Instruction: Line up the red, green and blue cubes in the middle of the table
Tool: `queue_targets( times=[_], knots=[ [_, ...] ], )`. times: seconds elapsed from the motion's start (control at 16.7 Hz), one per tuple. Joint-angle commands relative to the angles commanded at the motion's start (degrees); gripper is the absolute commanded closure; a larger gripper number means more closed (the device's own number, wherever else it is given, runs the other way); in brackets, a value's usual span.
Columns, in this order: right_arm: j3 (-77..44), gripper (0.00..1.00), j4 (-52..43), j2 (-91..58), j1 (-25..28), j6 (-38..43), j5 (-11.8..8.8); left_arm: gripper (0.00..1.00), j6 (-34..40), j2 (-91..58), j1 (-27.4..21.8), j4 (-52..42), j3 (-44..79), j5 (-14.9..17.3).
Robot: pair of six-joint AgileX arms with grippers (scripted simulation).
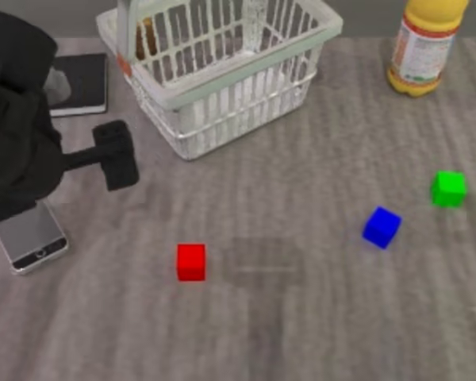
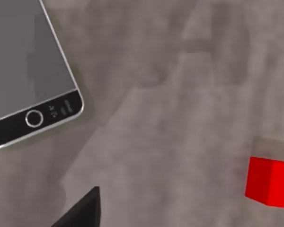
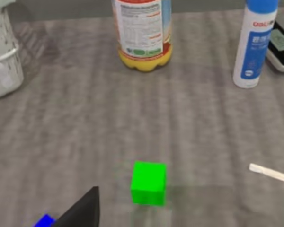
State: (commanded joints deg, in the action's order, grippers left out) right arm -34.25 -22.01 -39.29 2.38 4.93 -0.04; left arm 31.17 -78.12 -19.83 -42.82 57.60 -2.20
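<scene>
Left arm looms over the far-left surface (image 1: 301, 333), pincer state untellable; red cube (image 1: 191, 262) sits right and nearer of it, blue cube (image 1: 381, 227) and green cube (image 1: 448, 189) probably suit the unseen right arm.

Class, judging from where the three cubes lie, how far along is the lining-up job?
Done: nothing; the cubes lie scattered. The red cube sits left of centre, the blue cube and green cube far to the right. In hand: nothing is held; the left arm is at the left edge. Left: bringing all three to the table's middle.
</scene>
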Motion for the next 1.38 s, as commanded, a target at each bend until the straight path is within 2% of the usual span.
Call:
queue_targets(
  times=[0.42,0.72,1.02,1.38],
  knots=[
    [-33.82,0.00,-23.04,-46.78,2.24,4.83,0.15,0.00,-12.48,41.89,12.87,20.17,-32.94,0.14],
    [-53.69,0.00,-36.15,-71.42,3.60,7.70,0.18,0.00,-22.78,63.76,18.36,32.90,-49.13,1.11],
    [-66.65,0.00,-43.25,-85.33,4.39,9.43,0.22,0.00,-30.11,76.27,20.77,41.61,-56.71,2.06],
    [-68.37,0.00,-44.13,-87.19,4.50,9.67,0.22,0.00,-31.17,78.12,20.98,42.82,-57.61,2.20]
  ],
)
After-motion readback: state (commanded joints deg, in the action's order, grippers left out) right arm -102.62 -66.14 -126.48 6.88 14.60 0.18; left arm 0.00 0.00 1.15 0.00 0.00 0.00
